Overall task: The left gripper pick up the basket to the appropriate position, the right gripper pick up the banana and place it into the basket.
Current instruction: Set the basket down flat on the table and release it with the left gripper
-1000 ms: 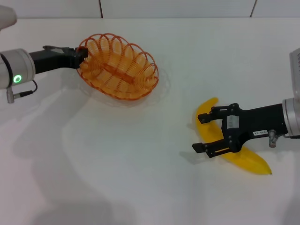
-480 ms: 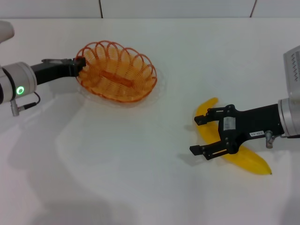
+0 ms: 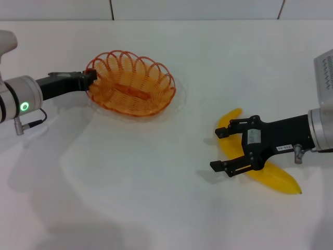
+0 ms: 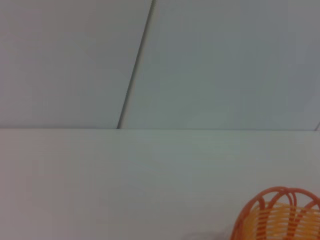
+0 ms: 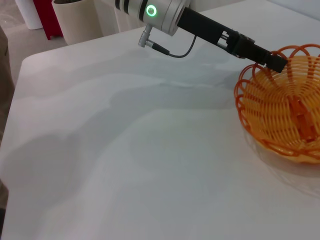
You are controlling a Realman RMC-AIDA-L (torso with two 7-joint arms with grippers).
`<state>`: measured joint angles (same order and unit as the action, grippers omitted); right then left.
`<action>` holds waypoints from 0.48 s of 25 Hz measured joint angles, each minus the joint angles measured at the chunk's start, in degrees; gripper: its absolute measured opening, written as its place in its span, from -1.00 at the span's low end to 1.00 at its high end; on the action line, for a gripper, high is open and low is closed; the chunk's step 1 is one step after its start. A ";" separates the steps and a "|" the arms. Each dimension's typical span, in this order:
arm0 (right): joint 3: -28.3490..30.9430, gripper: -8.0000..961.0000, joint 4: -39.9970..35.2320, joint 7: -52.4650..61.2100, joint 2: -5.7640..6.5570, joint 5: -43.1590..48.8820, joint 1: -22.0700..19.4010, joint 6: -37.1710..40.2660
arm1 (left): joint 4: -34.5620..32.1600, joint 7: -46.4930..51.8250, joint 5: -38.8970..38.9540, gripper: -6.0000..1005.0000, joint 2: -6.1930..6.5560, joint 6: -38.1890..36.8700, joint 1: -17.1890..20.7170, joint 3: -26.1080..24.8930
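The orange basket (image 3: 132, 83) rests on the white table at the upper left of the head view; it also shows in the right wrist view (image 5: 287, 107) and partly in the left wrist view (image 4: 280, 215). My left gripper (image 3: 89, 76) is shut on the basket's left rim, also seen in the right wrist view (image 5: 272, 60). The yellow banana (image 3: 276, 177) lies on the table at the right. My right gripper (image 3: 221, 149) is open, hovering over the banana's middle with its fingers reaching across it.
The white table (image 3: 156, 182) runs wide around both objects. A tiled wall edge runs along the back. In the right wrist view, a beige bin (image 5: 82, 17) and a red object (image 5: 47, 15) stand beyond the table's edge.
The basket has come down from a tilted, raised pose to sit flatter on the table, held by the left gripper. The right gripper has shifted slightly left over the banana.
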<state>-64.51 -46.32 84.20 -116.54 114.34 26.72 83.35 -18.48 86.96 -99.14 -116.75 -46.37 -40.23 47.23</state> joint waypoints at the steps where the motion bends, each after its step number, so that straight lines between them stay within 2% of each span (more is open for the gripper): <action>1: 0.00 0.86 0.00 0.00 0.00 0.00 0.00 0.01 | 0.02 0.00 0.00 -0.84 -0.01 0.00 0.00 -0.05; 12: 0.00 0.86 0.00 0.00 0.00 0.00 0.00 0.32 | 0.10 -1.30 0.13 -0.82 0.00 -0.04 -0.01 -0.16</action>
<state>-64.51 -46.32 84.20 -116.54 114.34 26.72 83.67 -18.37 85.66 -99.01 -116.75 -46.41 -40.25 47.07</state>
